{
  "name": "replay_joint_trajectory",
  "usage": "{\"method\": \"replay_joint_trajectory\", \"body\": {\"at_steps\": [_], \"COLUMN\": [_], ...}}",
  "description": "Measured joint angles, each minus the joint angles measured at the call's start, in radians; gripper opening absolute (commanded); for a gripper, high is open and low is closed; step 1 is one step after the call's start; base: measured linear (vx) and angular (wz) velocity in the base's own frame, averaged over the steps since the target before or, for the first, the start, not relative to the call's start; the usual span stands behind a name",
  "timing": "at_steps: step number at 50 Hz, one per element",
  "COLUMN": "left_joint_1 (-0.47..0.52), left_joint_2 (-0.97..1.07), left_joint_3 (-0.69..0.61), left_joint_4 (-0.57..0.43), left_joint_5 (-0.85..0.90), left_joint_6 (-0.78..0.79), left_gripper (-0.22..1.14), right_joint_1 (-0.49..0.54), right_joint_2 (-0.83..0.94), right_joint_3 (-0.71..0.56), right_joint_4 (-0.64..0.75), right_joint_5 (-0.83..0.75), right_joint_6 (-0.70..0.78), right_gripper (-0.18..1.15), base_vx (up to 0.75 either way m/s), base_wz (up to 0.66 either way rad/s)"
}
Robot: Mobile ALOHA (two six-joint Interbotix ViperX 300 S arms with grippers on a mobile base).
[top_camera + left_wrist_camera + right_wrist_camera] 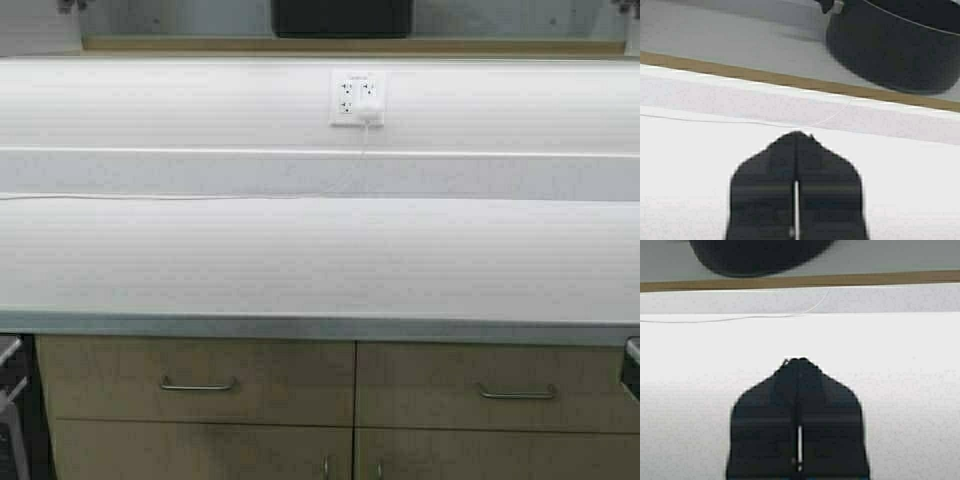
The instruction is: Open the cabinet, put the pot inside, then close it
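The black pot (342,18) stands on the grey floor of the wall cabinet, behind the cabinet's tan front edge (350,45), at the top centre of the high view. It also shows in the left wrist view (895,45) with one bracketed handle, and partly in the right wrist view (755,257). The cabinet doors are open, partly in view at the top corners of the high view. My left gripper (796,137) is shut and empty, low over the white counter. My right gripper (799,362) is also shut and empty over the counter. Both are well away from the pot.
A white counter (320,260) runs the full width, with a white backsplash, a wall socket (357,97) and a thin white cable (150,196) along it. Below are tan drawers with horizontal handles (198,385). Parts of my arms show at the lower corners.
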Motion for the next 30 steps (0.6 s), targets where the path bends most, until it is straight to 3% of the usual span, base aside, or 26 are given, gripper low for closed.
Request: {"method": "replay_joint_trajectory", "body": {"at_steps": [18,30], "left_joint_1": [0.021,0.074], "left_joint_2": [-0.002,-0.040], "left_joint_3": [0.000,-0.012], "left_joint_4": [0.008,0.008], "left_joint_5": [0.037,0.101], "left_joint_6": [0.052,0.114], "left_gripper": [0.03,0.03], "right_joint_1": [-0.012,-0.100], "right_joint_2": [0.000,-0.029], "right_joint_3": [-0.003,-0.028], "right_joint_4": [-0.015,-0.061], "right_joint_5": [0.014,0.080], "right_joint_6": [-0.009,-0.009], "right_gripper": [0.07,0.07], "base_vx": [-0.25,-0.21], "base_wz": [-0.08,-0.01]}}
